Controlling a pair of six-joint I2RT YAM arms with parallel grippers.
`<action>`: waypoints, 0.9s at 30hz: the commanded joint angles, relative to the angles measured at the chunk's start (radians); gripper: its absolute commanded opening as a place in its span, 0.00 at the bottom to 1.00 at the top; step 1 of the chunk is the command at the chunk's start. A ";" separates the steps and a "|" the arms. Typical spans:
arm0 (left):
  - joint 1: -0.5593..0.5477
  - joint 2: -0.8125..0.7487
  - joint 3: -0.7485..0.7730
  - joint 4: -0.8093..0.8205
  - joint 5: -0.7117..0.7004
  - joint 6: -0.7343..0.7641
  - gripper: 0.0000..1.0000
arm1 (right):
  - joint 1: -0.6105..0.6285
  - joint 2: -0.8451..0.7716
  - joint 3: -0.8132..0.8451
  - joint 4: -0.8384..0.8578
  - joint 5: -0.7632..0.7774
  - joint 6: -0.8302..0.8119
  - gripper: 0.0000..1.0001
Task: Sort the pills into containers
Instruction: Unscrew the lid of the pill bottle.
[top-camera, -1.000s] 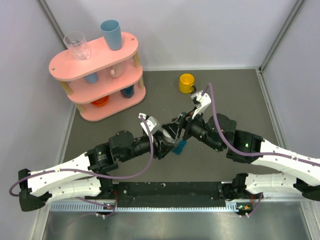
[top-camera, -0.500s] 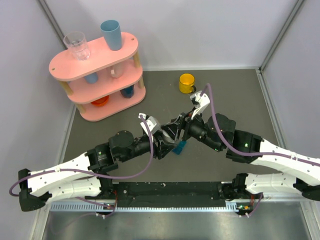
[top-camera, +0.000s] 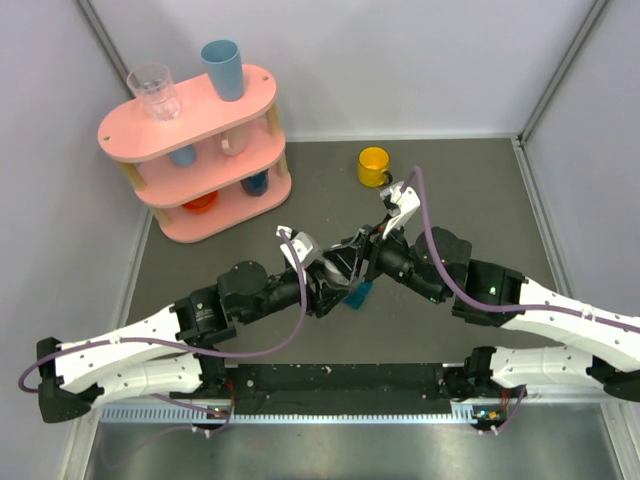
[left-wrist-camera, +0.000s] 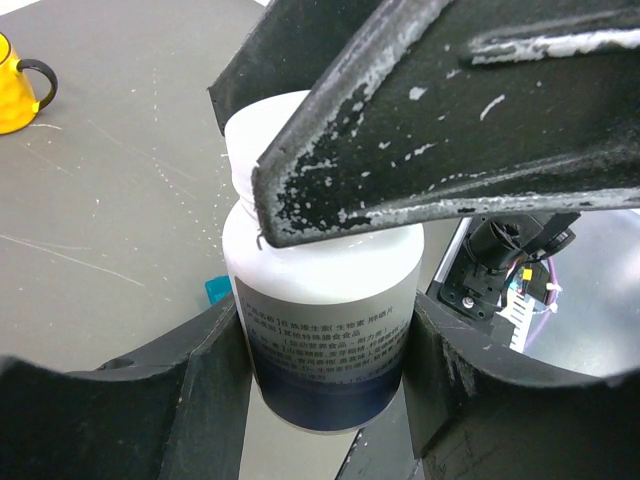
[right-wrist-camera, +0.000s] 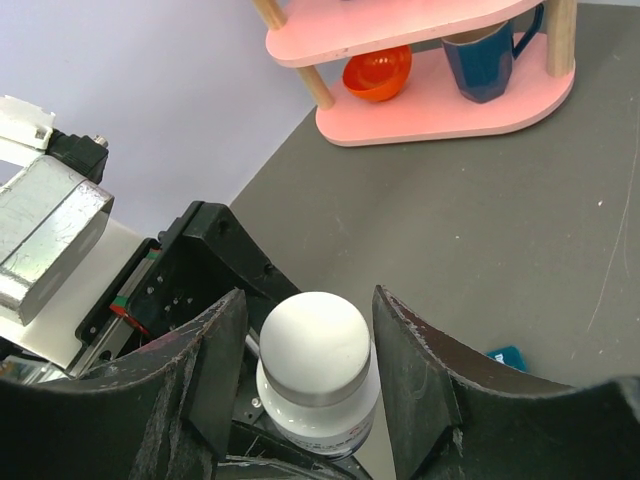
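Clamping the white plastic pill bottle (left-wrist-camera: 330, 290) mid-worktop (top-camera: 470, 200), left gripper (left-wrist-camera: 322, 360) aims its cap between right gripper (right-wrist-camera: 310, 310)'s straddling jaws, contact unclear, dark-teal plastic pill box (top-camera: 360, 294) lying just beneath, rightward.

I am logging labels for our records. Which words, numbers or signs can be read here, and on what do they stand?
white bottle, its grey label: several lines of small print, perhaps Chinese characters, too blurred to read.
yellow mug, pink shelf, teal pill box: no text seen.
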 joint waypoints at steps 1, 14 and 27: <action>0.002 -0.011 0.038 0.043 -0.016 0.010 0.00 | 0.006 -0.003 0.013 0.022 -0.006 0.014 0.53; 0.002 -0.015 0.035 0.045 -0.023 0.008 0.00 | 0.006 -0.002 0.010 0.022 -0.012 0.019 0.47; 0.000 -0.023 0.032 0.045 -0.036 0.004 0.00 | 0.006 0.001 0.005 0.022 -0.034 0.019 0.28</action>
